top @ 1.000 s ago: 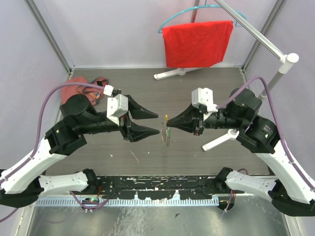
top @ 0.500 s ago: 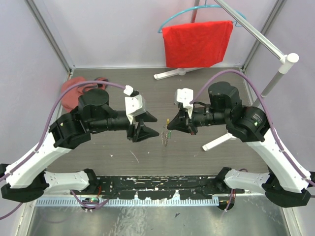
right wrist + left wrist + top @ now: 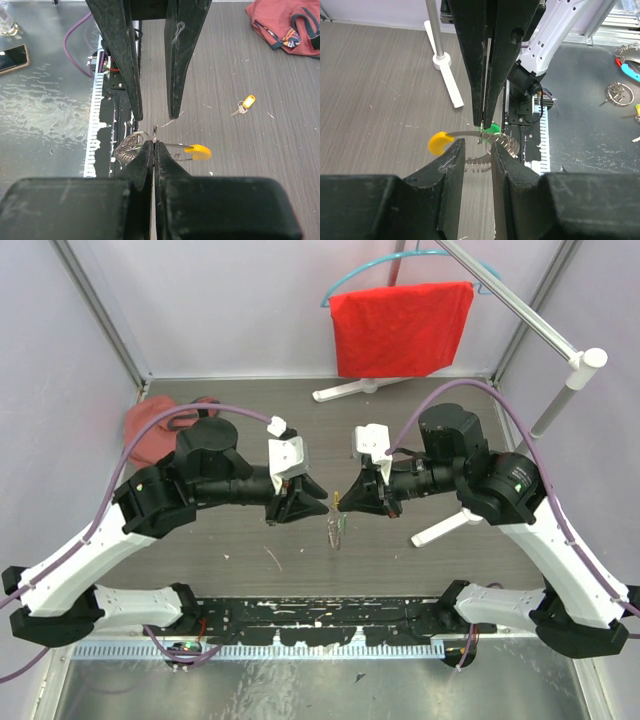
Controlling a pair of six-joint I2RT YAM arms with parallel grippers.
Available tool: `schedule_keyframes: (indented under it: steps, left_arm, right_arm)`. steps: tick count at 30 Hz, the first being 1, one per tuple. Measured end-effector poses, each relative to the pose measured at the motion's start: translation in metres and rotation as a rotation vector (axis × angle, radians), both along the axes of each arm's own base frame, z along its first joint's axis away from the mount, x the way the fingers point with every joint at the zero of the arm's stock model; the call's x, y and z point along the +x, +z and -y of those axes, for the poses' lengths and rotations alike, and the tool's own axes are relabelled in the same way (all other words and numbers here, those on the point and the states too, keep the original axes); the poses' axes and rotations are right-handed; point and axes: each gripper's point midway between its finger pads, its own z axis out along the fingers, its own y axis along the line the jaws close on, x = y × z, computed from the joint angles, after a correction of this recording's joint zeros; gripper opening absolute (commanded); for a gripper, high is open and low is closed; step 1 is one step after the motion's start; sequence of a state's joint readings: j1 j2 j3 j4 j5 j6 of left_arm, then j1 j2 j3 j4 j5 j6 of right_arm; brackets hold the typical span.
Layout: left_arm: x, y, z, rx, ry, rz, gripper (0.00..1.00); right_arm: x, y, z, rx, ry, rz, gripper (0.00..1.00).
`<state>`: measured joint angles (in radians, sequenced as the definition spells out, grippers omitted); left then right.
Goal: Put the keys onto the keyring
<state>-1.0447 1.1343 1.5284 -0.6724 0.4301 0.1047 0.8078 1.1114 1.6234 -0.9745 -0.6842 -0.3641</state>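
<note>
Checking the wrist feeds, I see my right gripper (image 3: 154,149) pinched fully together on the keyring (image 3: 128,145). It grips the thin wire where the silvery coil meets the run out to the orange segment (image 3: 198,150). The ring hangs off those tips above the table (image 3: 225,65), with the coil drooping to one side and the orange end to the other.

From the left wrist camera, the green-headed key (image 3: 491,129) sits just under the right fingertips, against the ring. Whether it is threaded on, I cannot tell.

The left gripper (image 3: 476,146) faces the right one tip to tip, its jaws apart with a narrow gap and nothing between them. The ring's wire crosses just beyond its tips, and I can't tell if it touches them. The brass key is too small for me to pick out.

Well apart on the table lie a small key with a yellow tag (image 3: 245,103) and, near the corner, a red pouch (image 3: 280,22).
</note>
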Motion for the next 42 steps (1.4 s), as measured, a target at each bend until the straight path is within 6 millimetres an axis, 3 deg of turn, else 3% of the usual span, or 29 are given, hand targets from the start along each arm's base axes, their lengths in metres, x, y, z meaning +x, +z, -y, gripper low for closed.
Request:
schedule_keyframes:
  steps: [10, 25, 28, 32, 42]
  left_arm:
    - [-0.009, 0.0, 0.016, 0.016, -0.068, 0.009, 0.26]
    - [-0.014, -0.006, 0.017, 0.078, -0.095, 0.033, 0.22]
    - [-0.015, -0.009, 0.019, 0.086, -0.1, 0.038, 0.22]
    - [-0.015, -0.011, 0.021, 0.095, -0.101, 0.048, 0.3]
    - [-0.012, -0.02, 0.018, 0.137, -0.076, 0.048, 0.27]
  right_arm:
    - [-0.004, 0.002, -0.003, 0.009, 0.03, -0.011, 0.01]
    - [-0.008, -0.001, 0.0, -0.002, 0.036, -0.027, 0.01]
    - [-0.009, -0.002, 0.001, -0.008, 0.036, -0.033, 0.01]
    - [-0.011, -0.004, 0.003, -0.014, 0.035, -0.039, 0.01]
    - [-0.011, 0.002, 0.003, 0.005, 0.036, -0.02, 0.01]
